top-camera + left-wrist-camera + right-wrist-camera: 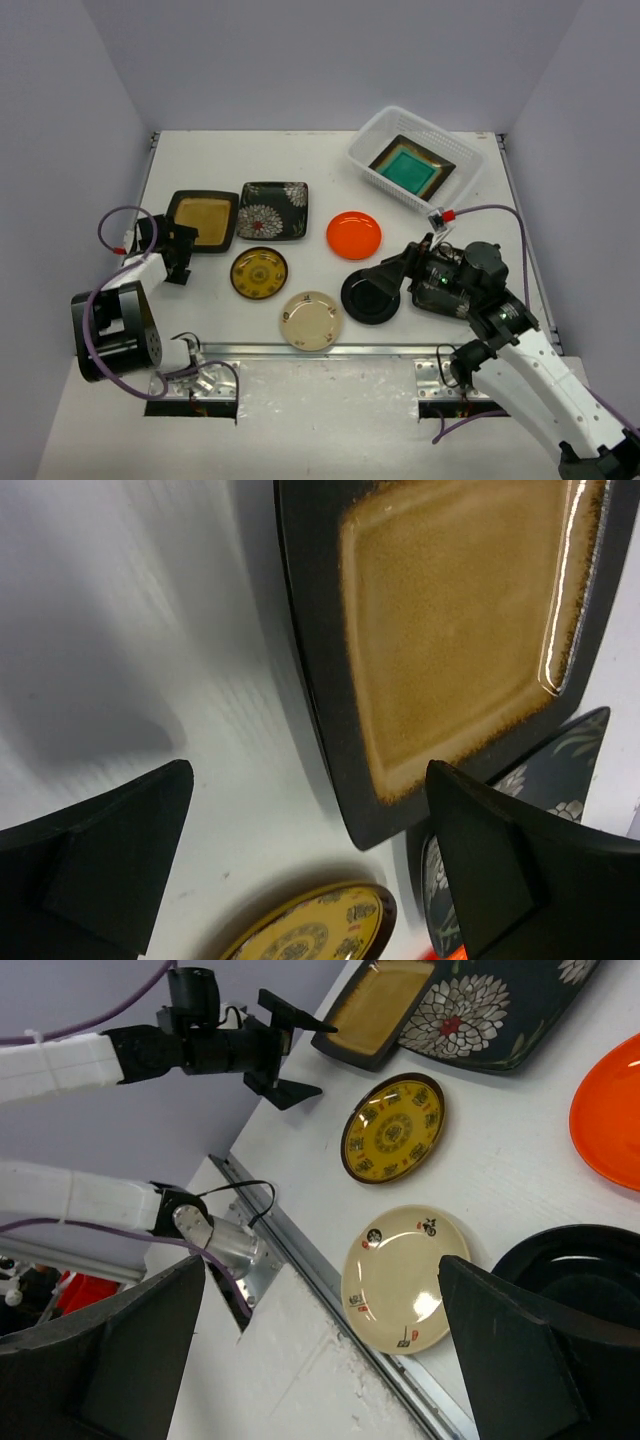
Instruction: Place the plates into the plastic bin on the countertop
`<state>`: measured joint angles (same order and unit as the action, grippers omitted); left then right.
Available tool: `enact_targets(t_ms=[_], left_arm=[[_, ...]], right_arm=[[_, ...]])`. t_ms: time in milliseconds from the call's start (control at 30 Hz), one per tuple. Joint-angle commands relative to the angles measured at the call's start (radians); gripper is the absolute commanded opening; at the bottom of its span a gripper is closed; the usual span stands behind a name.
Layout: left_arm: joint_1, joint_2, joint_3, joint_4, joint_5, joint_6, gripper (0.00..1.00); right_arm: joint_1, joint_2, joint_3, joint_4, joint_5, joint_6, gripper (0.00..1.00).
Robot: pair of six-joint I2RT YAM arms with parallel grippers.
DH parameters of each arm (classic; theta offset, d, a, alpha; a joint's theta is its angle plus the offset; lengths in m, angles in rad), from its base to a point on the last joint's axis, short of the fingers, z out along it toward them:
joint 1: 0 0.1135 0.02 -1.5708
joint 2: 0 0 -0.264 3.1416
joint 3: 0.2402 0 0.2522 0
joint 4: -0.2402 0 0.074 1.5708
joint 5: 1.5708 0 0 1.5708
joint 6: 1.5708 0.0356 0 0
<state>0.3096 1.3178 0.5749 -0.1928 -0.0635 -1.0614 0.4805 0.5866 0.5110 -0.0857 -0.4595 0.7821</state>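
The plastic bin [366, 139] stands at the back right of the countertop [280, 160] with a square teal plate [408, 167] inside. Seven plates lie on the top: mustard square [203, 220] [455, 630], two black floral, orange round [354, 235], brown-yellow patterned [259, 273] [393, 1128], cream [311, 320] [405, 1280] and black round [365, 300]. My left gripper [183, 258] [310, 780] is open, low beside the mustard plate's near corner. My right gripper [383, 275] [322, 1265] is open above the black plate's edge, holding nothing.
A metal rail [320, 349] runs along the countertop's front edge, just below the cream plate. Grey walls close in the left, back and right sides. The left arm's base [223, 378] sits at the near left corner.
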Motion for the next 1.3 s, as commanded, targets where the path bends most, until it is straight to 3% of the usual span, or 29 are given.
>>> enact_targets(t_ms=[0,167,433,533,600,767,900,1267], left_arm=[[0.014,0.138,0.066,0.15,0.047,-0.007,0.96],[0.014,0.252,0.077,0.159,0.057,-0.02,0.85],[0.03,0.3,0.057,0.156,0.032,-0.037,0.35],[0.045,0.307,0.045,0.161,0.054,-0.046,0.21],[0.064,0.3,0.025,0.183,0.096,-0.05,0.05],[0.127,0.248,-0.039,0.329,0.211,-0.062,0.0],[0.147,0.083,-0.103,0.454,0.246,-0.077,0.0],[0.147,-0.313,-0.079,0.332,0.146,-0.029,0.0]], right_arm=[[0.0,-0.072,-0.015,-0.078,0.023,-0.034,0.99],[-0.002,-0.087,-0.035,-0.091,0.064,-0.018,0.99],[-0.003,-0.113,-0.015,-0.133,0.131,-0.038,0.99],[-0.002,-0.123,0.006,-0.156,0.146,-0.046,0.99],[-0.003,-0.128,0.018,-0.168,0.158,-0.051,0.99],[-0.002,-0.14,0.032,-0.195,0.187,-0.061,0.99],[-0.002,-0.118,0.037,-0.201,0.191,-0.063,0.99],[-0.002,-0.036,0.07,-0.175,0.165,-0.092,0.99]])
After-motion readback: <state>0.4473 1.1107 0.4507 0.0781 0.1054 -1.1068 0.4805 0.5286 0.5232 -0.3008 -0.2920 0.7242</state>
